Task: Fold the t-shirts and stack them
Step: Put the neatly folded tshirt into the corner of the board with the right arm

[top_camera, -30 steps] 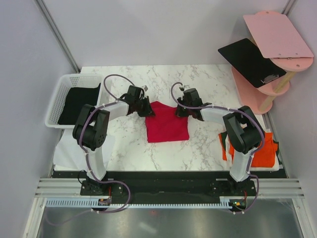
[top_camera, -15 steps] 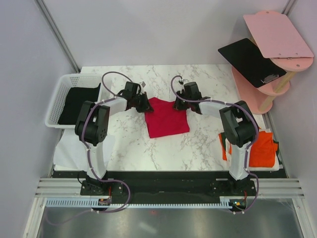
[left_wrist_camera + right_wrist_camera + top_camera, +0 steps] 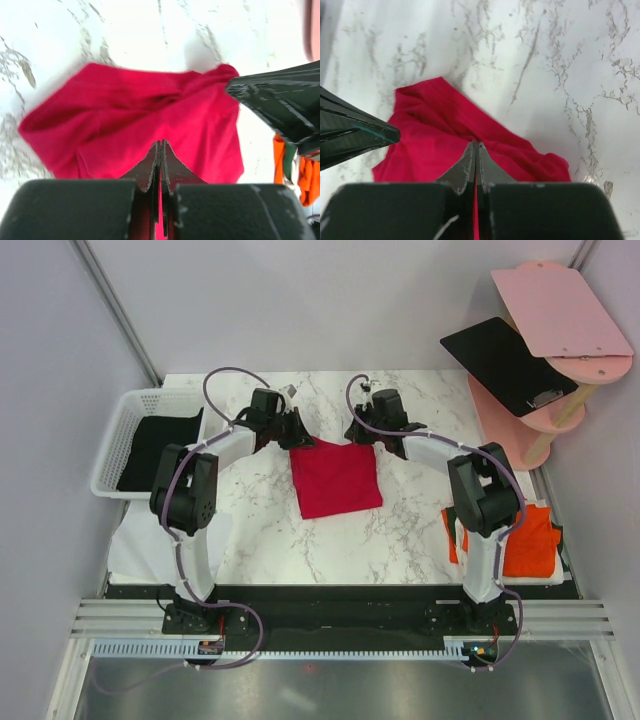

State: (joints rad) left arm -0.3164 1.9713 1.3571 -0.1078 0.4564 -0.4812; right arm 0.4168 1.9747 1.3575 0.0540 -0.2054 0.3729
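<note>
Crimson red soft cloth t-shirt lay folded at middle of white marble table. Left gripper clenched empty above its far-left corner; right gripper clenched empty above far-right corner.

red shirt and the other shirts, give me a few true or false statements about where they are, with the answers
1. The left gripper and the right gripper are each shut on the crimson t-shirt. False: both are shut but empty, above it.
2. The black t-shirt lies spread out beside the crimson one. False: it lies in the white basket.
3. The orange-red t-shirts lie at the right edge of the table. True.
4. The crimson t-shirt is stacked on the orange-red ones. False: it lies apart from them, at mid-table.
</note>
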